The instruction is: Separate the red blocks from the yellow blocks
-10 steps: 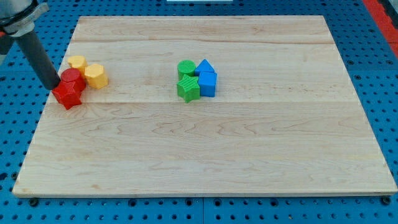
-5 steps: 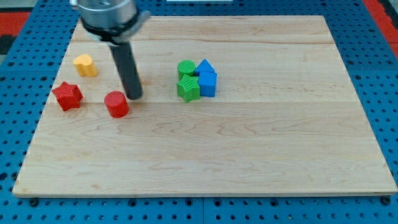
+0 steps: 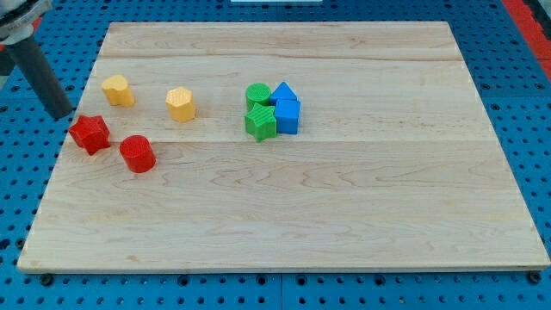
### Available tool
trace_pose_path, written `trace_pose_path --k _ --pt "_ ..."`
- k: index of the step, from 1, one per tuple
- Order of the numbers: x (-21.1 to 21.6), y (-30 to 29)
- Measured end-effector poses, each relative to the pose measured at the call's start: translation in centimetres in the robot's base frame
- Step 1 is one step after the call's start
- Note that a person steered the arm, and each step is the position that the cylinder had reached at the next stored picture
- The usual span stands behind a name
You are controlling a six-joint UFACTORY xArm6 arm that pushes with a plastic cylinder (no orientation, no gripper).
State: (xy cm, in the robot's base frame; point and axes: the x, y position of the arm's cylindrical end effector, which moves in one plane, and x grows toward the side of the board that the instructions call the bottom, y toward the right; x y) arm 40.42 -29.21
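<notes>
1. My tip (image 3: 62,114), the lower end of the straight dark rod, sits at the left edge of the light wooden board (image 3: 344,215), near the view's top-left. No pincer on this rig, only the rod; it grips nothing.
2. Red star-shaped block (image 3: 89,133) lies just below and right of my tip, close by; cannot tell if they touch.
3. Red cylinder block (image 3: 137,153) sits just right of and slightly below the red star, with a small gap between them.
4. Yellow rounded block (image 3: 118,89) lies above the red pair, toward the view's top, clear of both.
5. Yellow hexagonal block (image 3: 181,103) lies to its right, apart from it and above-right of the red cylinder.
6. Near the board's centre, a tight cluster: green cylinder (image 3: 256,94), green star-like block (image 3: 260,122), blue triangular block (image 3: 285,91), blue cube (image 3: 288,116). All four appear to touch their neighbours and sit well apart from the red and yellow blocks.
7. Board rests on a blue perforated table (image 3: 534,129).
</notes>
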Motion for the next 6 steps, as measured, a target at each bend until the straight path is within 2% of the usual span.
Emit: trace_pose_path --k 1,2,3,4,5,6 --pt "4.1 7.8" --pt "6.5 11.2" --pt "3.0 4.2" --pt "5.1 0.1" --pt "10.5 1.7" --pt "12.4 7.0"
